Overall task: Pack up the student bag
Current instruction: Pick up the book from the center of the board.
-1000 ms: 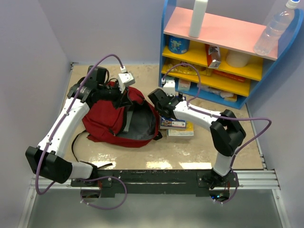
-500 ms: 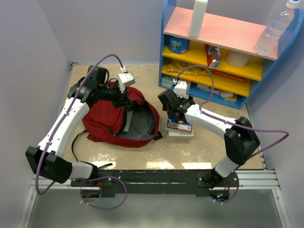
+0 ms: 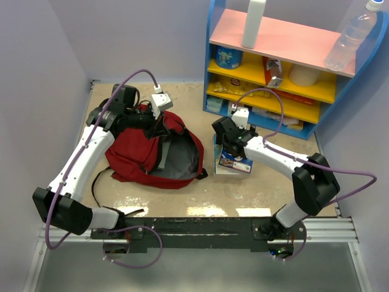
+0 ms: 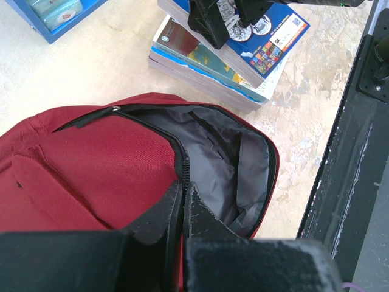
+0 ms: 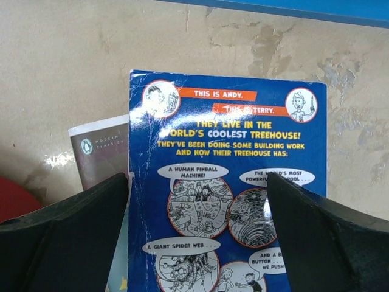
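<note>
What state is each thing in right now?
Bag, unzipped, mouth gaping, lying on the table.
Left hand, shut on the bag's zip edge.
Right hand, open, over the top book.
Books, closed, stacked beside the bag.

Bag: a dark red soft fabric backpack [image 3: 137, 155], which I see lying down rather than standing.
Place: left half of the counter [image 3: 200, 198], toward the far side.
Pose: slumped flat, with its mouth turned to the right in the overhead view.
Opening: the main compartment is unzipped and gapes wide.
Lining: dark grey fabric [image 4: 225, 164], loosely creased, showing through the mouth.
Zip: a black track [image 4: 182, 155] follows the rim of the mouth.
Hold: the upper edge of the mouth is pinched between my left jaws, which are closed tight on it.
Straps: black straps and buckles [image 3: 143, 109] are bunched at the far end, and one thin black strap [image 3: 97, 182] trails on the counter at the near left.
</note>
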Tool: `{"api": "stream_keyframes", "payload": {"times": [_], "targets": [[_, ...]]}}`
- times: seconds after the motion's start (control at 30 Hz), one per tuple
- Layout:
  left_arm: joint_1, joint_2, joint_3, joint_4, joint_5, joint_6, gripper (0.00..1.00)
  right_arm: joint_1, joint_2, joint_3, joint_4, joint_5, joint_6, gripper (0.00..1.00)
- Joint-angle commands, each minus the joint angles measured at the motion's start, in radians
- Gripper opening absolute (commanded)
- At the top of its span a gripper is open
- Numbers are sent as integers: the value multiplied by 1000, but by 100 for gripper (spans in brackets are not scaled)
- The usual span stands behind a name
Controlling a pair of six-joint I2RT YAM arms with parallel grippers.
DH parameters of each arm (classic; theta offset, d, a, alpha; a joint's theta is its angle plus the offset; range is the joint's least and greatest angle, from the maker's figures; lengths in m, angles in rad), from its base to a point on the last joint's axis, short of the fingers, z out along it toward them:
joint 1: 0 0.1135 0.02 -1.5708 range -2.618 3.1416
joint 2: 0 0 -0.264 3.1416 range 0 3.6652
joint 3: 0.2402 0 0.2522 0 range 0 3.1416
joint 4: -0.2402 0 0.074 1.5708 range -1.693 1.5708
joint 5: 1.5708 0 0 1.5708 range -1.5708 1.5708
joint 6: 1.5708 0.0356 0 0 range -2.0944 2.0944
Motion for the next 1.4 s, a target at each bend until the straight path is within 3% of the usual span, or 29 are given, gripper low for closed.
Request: {"api": "stream_keyframes", "payload": {"times": [0.0, 0.3, 0.6, 0.77, 1.07, 1.37], "targets": [[1, -8, 13, 33, 38, 7, 0, 1, -39, -7, 12, 3, 26, 99], [1, -6, 13, 33, 36, 10, 0, -50, -171, 145, -60, -106, 11, 99], [1, -11, -2, 36, 36, 21, 0, -326, -386, -172, 128, -471, 78, 99], [1, -15, -5, 28, 29, 30, 0, -426, -457, -268, 194, -565, 95, 99], [1, -14, -8, 33, 39, 26, 0, -501, -521, -455, 360, -773, 164, 99], [0, -15, -5, 19, 41, 33, 0, -512, -512, -576, 478, -792, 213, 99]]}}
